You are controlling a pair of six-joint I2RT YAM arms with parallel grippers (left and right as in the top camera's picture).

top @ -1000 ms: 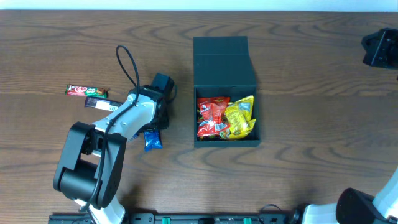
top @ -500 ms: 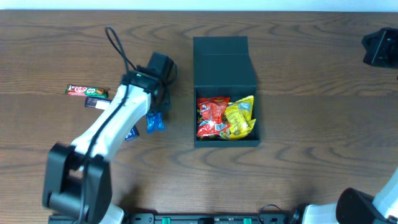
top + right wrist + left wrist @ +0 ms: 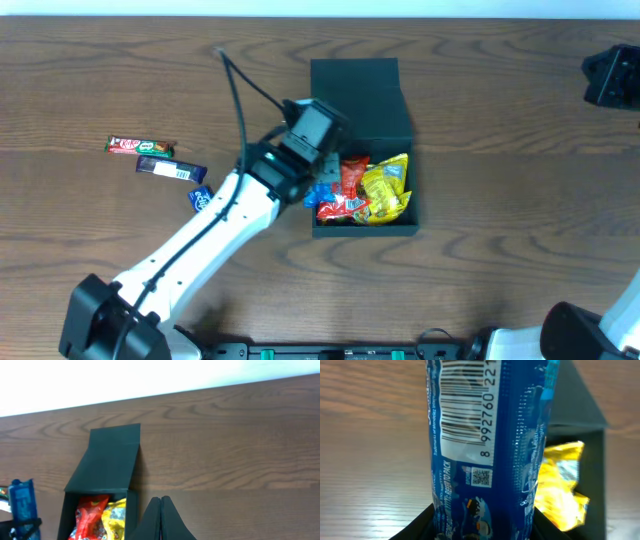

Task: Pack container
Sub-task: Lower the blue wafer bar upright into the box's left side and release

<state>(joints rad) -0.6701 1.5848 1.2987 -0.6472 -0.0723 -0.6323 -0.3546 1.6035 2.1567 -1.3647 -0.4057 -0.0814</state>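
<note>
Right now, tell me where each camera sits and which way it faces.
Overhead: above the table, facing straight down at the container; the left arm reaches to it.
Left wrist: on the left end effector, close behind its held blue packet, facing the container's corner.
Right wrist: raised to the container's right, facing the far table edge; its shut right end effector shows.
Shared: all see the blue packet and yellow packet.
</note>
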